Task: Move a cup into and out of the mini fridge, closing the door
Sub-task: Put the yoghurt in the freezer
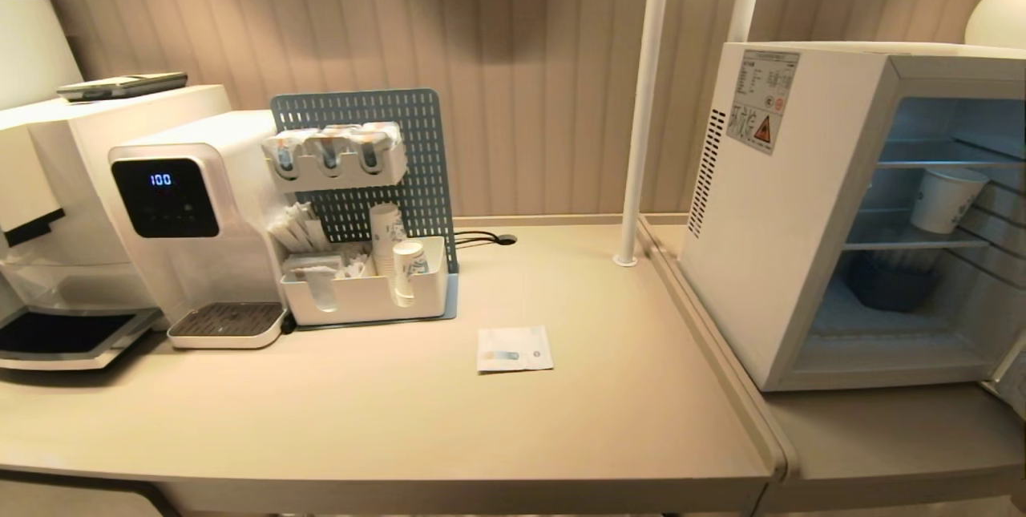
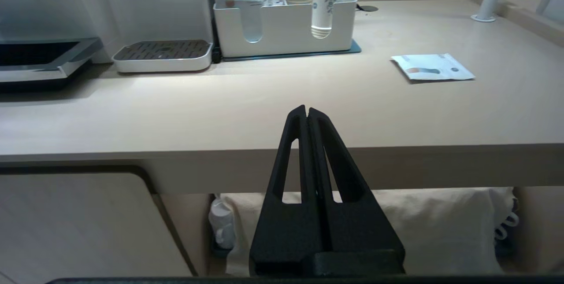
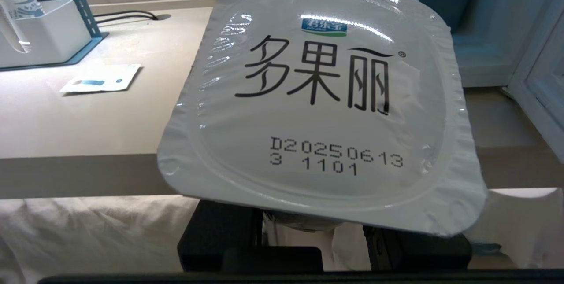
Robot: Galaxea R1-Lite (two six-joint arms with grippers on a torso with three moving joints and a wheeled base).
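Yogurt cup [image 3: 321,99] sits gripped in the right gripper [image 3: 313,235], held low just off the front edge of the table [image 1: 401,421] with its foil lid facing the wrist camera, while the left gripper [image 2: 307,116] hangs there too, fingers pinched together on nothing. Further back a small packet [image 1: 515,349] lies flat mid-table, and off to the right the mini fridge [image 1: 769,244] stands with its inside on show, a paper cup [image 1: 946,198] on the wire shelf and only an edge of the door [image 3: 539,94] visible, swung out.
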